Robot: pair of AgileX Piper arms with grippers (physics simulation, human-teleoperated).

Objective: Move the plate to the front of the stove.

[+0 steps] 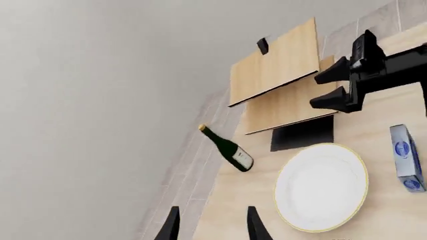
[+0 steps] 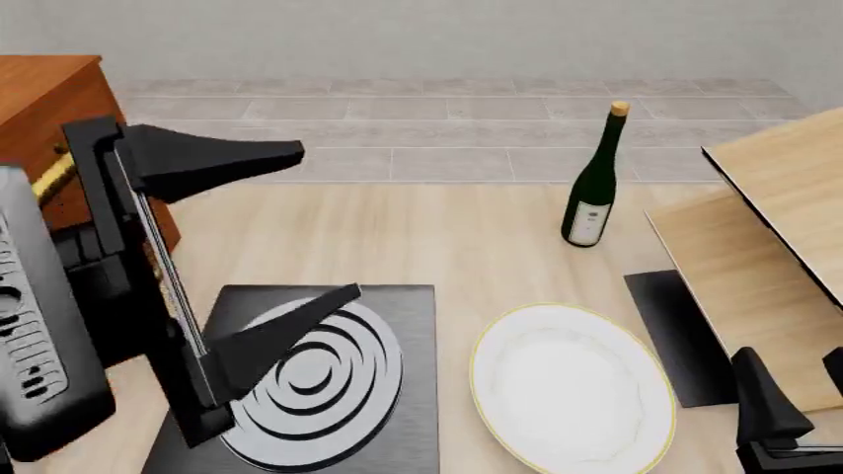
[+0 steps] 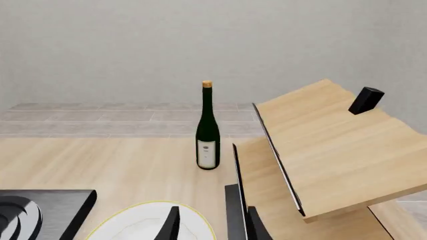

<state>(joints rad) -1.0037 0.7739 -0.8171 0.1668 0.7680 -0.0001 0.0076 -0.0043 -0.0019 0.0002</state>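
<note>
Front view: one plate (image 2: 574, 385) flat on table (image 2: 395, 247), near its near edge, just right of one stove (image 2: 316, 375), apart from it. One bottle (image 2: 594, 183) upright toward far edge. One mat (image 2: 678, 336) right of plate. Two wooden shelves (image 2: 777, 227) at right edge. Left gripper (image 2: 283, 232) above stove, jaws wide, empty. Right gripper (image 3: 208, 225) near plate, jaws parted, empty.

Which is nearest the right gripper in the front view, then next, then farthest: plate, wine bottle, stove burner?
From the right gripper, at the lower right corner:
1. Plate, just to its left.
2. Wine bottle, upright, farther back on the table.
3. Stove burner, far left, beyond the plate.
</note>
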